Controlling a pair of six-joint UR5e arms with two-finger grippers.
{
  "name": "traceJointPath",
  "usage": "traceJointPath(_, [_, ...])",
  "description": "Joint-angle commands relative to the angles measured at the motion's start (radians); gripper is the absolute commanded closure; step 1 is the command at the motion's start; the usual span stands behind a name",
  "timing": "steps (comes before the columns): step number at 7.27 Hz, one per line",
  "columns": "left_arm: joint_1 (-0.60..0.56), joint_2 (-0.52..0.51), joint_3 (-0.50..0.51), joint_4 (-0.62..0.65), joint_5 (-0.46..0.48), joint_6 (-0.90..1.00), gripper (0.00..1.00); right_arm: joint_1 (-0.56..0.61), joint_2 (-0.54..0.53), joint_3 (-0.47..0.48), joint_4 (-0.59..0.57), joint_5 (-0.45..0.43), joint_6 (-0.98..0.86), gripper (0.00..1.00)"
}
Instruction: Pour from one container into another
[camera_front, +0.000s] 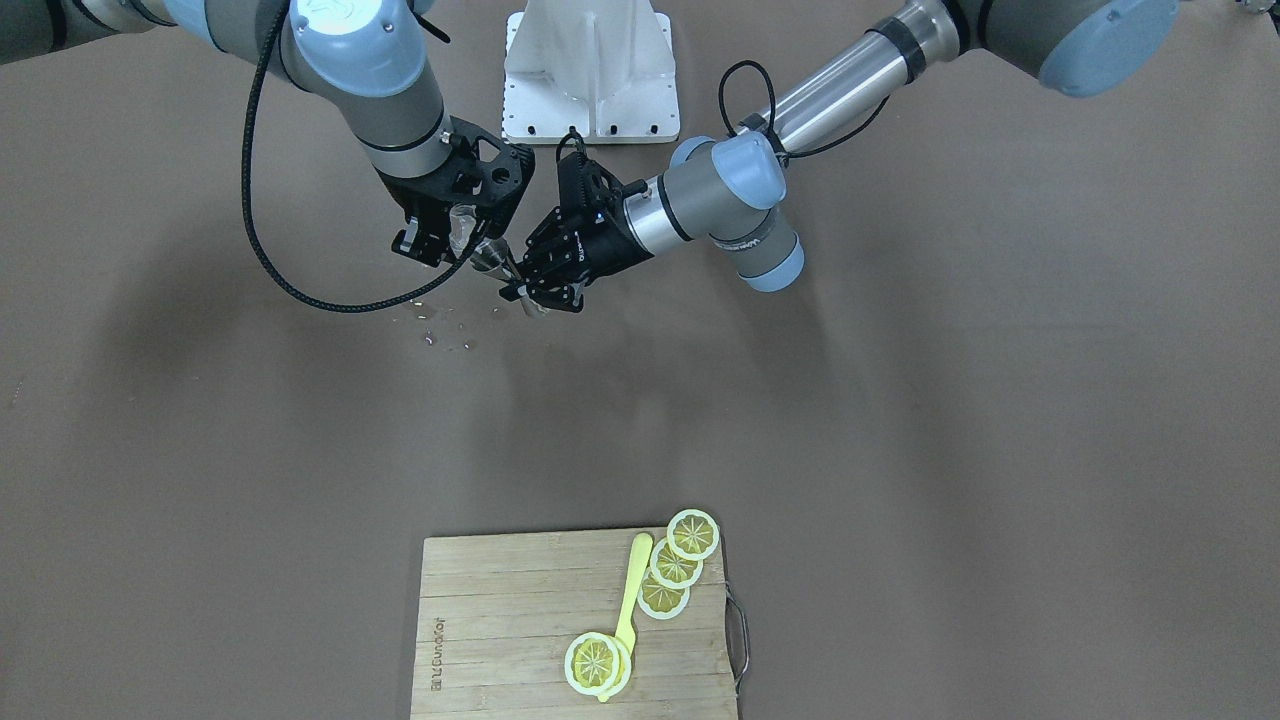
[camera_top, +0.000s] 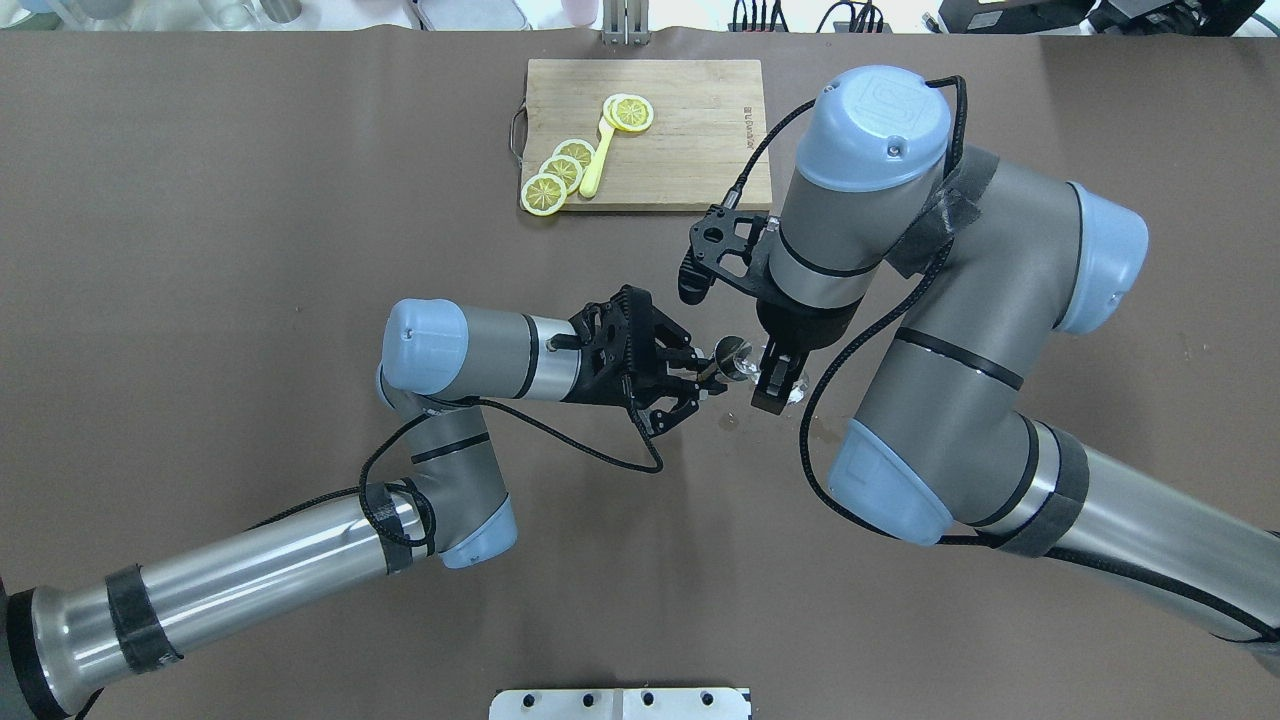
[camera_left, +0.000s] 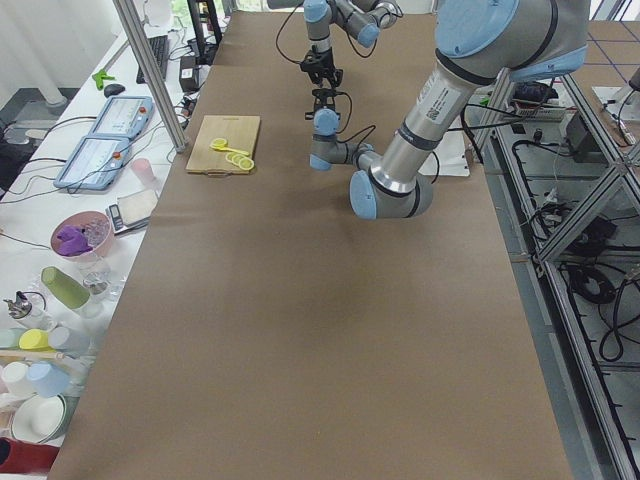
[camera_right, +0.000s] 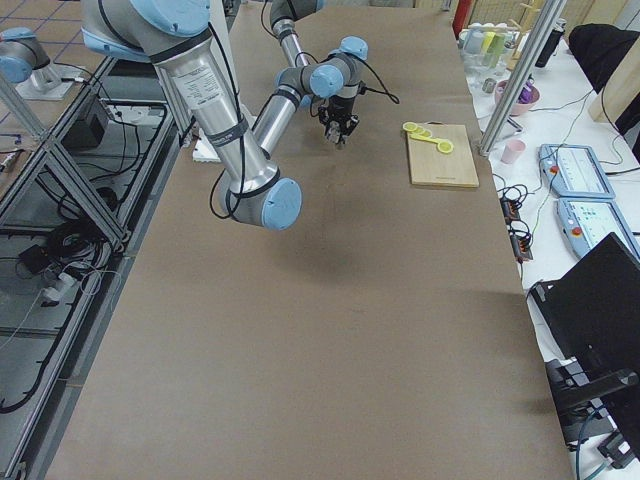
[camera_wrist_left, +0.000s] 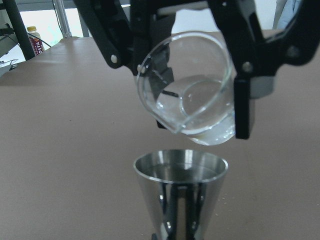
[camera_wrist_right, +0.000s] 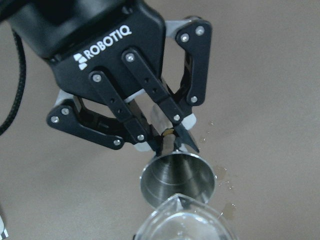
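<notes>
My left gripper (camera_top: 703, 376) is shut on the stem of a steel jigger (camera_top: 730, 354), holding it above the table with its wide mouth turned upward. My right gripper (camera_top: 778, 380) is shut on a small clear glass beaker (camera_wrist_left: 187, 90), tilted with its spout just over the jigger (camera_wrist_left: 180, 185). A little clear liquid sits in the beaker's low side. In the right wrist view the left gripper (camera_wrist_right: 167, 141) pinches the jigger (camera_wrist_right: 177, 177) and the beaker rim (camera_wrist_right: 182, 225) shows at the bottom edge. From the front, the beaker (camera_front: 466, 228) and jigger (camera_front: 491, 258) almost touch.
Spilled drops (camera_front: 440, 325) dot the brown table under the grippers. A wooden cutting board (camera_top: 690, 120) with lemon slices (camera_top: 560, 175) and a yellow spoon (camera_top: 597, 165) lies at the far side. A white mount base (camera_front: 590, 70) stands by the robot.
</notes>
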Motion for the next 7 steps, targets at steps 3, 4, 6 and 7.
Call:
traceJointPath(3, [0.004, 0.002, 0.0, -0.005, 0.0, 0.0, 1.0, -0.002, 0.014, 0.003, -0.082, 0.0, -0.045, 1.0])
traceJointPath(4, [0.004, 0.002, 0.0, -0.005, 0.0, 0.0, 1.0, -0.004, 0.02, 0.001, -0.104, 0.0, -0.045, 1.0])
traceJointPath(6, [0.004, 0.002, 0.0, -0.005, 0.0, 0.0, 1.0, -0.002, 0.035, -0.005, -0.137, -0.008, -0.052, 1.0])
traceJointPath(7, [0.004, 0.001, 0.0, -0.006, 0.0, 0.0, 1.0, -0.002, 0.041, -0.011, -0.138, -0.012, -0.052, 1.0])
